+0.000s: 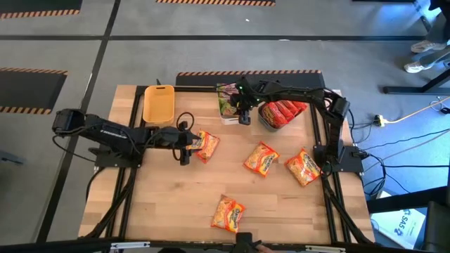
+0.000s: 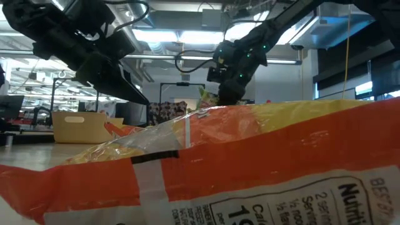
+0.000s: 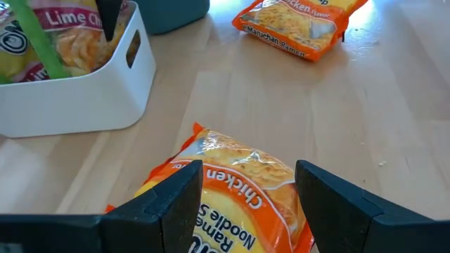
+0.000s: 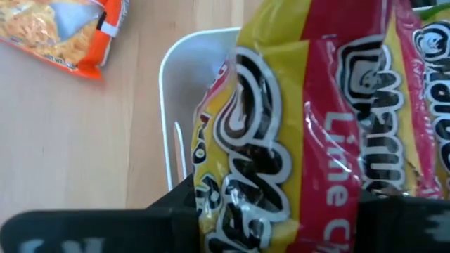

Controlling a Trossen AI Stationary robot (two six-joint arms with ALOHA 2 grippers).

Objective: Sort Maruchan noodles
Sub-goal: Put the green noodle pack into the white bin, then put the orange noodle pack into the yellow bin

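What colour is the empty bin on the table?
Yellow bin, clearest in the high view.

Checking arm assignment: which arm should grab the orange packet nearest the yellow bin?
Left. The left gripper is open, straddling that orange packet. The right gripper is busy holding a lime packet over the white bin.

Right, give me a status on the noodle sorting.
Done: red packets sit in the dark grey bin, and lime packets in the white bin.

In hand: the right tool holds a lime chili packet above the white bin; the left tool stands open around an orange chicken packet.

Left: four orange packets on the table; the yellow bin looks empty.
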